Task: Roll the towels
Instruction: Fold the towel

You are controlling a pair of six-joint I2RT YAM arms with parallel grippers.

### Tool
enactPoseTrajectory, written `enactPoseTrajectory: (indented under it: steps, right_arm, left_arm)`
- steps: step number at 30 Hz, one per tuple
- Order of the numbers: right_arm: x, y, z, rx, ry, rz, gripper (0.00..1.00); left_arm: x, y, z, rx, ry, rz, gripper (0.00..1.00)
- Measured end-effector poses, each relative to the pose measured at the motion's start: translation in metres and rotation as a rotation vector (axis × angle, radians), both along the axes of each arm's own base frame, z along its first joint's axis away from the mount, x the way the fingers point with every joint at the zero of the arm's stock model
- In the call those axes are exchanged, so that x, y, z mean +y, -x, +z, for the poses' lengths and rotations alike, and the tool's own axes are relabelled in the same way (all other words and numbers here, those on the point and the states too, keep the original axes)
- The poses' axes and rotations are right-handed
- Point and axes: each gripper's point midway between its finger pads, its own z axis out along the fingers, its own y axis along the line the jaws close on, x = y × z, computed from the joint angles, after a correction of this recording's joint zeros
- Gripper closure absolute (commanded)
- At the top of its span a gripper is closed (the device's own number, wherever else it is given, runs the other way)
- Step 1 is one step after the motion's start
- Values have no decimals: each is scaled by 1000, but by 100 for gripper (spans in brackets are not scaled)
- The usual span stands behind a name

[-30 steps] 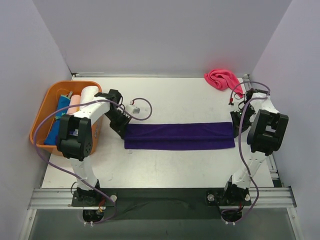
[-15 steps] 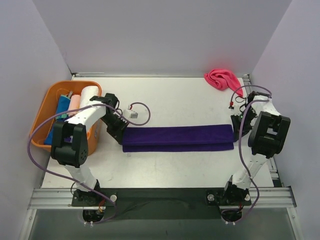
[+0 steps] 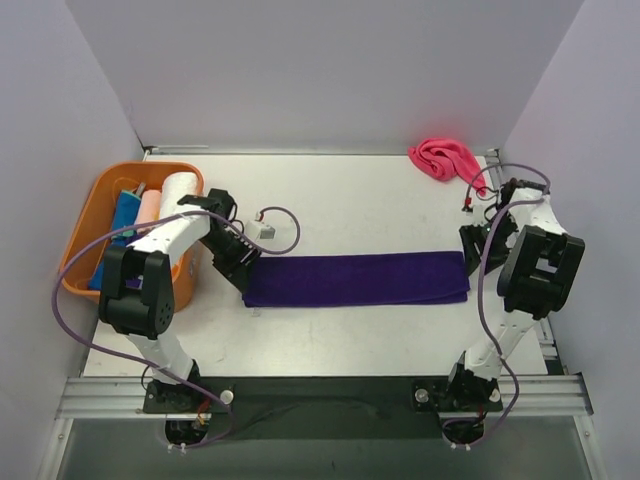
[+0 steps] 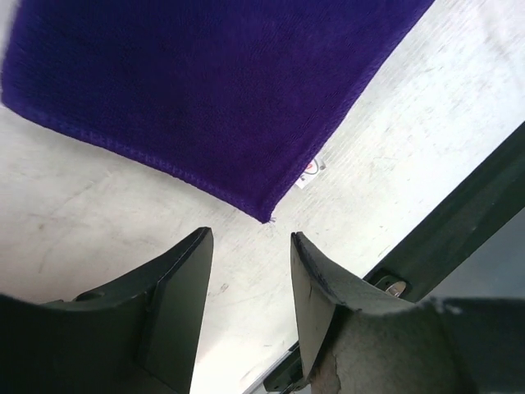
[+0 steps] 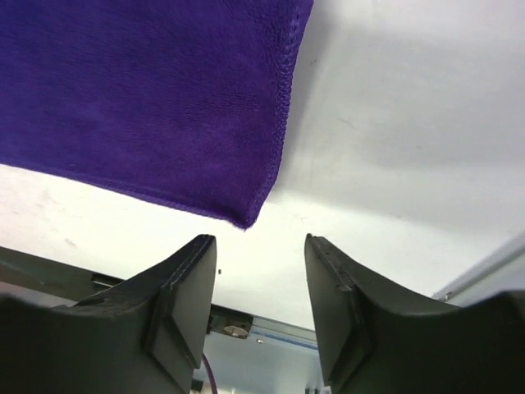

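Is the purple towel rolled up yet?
No. The purple towel lies flat on the table as a long strip, with no curl at either end.

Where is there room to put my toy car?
Bare table lies between the purple towel and the back wall, left of the pink towel. Another strip runs in front of it. It is crowded at the orange basket and by the left hand and right hand.

At the left of my overhead view I see an orange plastic basket (image 3: 130, 169) sitting on the white table (image 3: 350, 195). Pale lilac walls (image 3: 320, 70) close off the top and both sides. A metal rail (image 3: 100, 395) runs along the bottom. Up close, the tabletop looks scuffed.
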Motion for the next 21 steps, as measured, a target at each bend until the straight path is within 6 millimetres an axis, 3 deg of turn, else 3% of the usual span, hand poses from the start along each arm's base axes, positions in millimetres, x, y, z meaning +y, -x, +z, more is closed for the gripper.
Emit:
enactPoseTrajectory:
  steps: [4,8,11,15,18,21]
  right_arm:
    - [4,-22,25,-95,-8,-6,64]
    - [18,-35,29,-121,-30,-1,70]
    - [31,-38,17,-86,-42,9,71]
    - [41,-37,-17,-5,-49,12,71]
    - [37,-34,-39,55,-23,-3,71]
    - [30,-39,-39,68,11,-17,71]
  left_arm:
    - [-10,-21,19,-78,46,13,51]
    - [-20,-44,22,-136,74,48,55]
    - [-26,-60,11,-144,84,86,57]
    - [-31,-71,-13,-118,79,136,58]
    - [-31,-76,-25,-115,68,174,58]
    - [-31,-77,-29,-110,59,206,58]
